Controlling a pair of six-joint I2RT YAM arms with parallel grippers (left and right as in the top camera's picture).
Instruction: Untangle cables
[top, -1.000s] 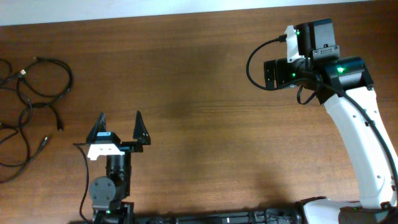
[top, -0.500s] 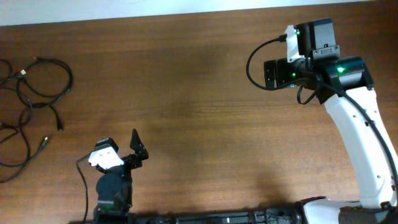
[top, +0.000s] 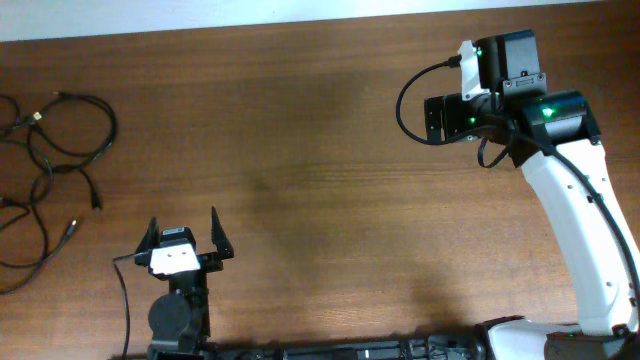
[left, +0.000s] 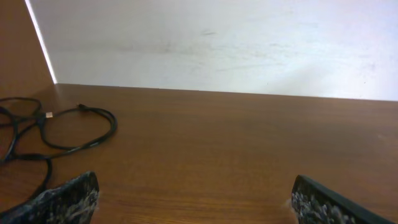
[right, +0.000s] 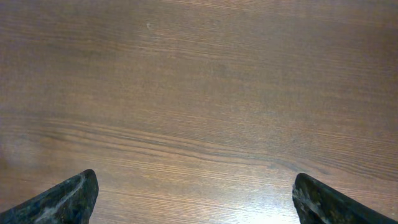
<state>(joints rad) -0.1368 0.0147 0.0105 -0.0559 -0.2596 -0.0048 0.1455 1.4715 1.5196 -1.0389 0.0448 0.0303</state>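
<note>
The left gripper (top: 183, 219) has pulled back toward the near edge of the table (top: 320, 180). A second ago it sat farther out over the wood, half a second ago it was twisted off to one side, and now it is squared up again, close in to its own base. Its fingers stand wide apart with nothing between them, and the left wrist view shows only bare wood in the gap.

The cables (top: 48, 170) lie at the far left of the table, running off the left edge of the overhead view, and they have not shifted at all. They are well apart from the left gripper and much farther from the right one. From the left wrist camera they appear ahead and to the left (left: 68, 149), with a small pale plug (left: 49, 115) at one end. The loops cross each other in several places, but whether they are truly knotted or only draped over one another is hard to tell at this size.

The right gripper (right: 194, 180) hangs over empty wood on the right side, its fingers also spread wide and holding nothing (it has stayed put throughout).

The retreat likely means the untangling has not begun. The left arm looks to be resetting its pose, and it would next have to swing left and outward to reach the nearest loop.
</note>
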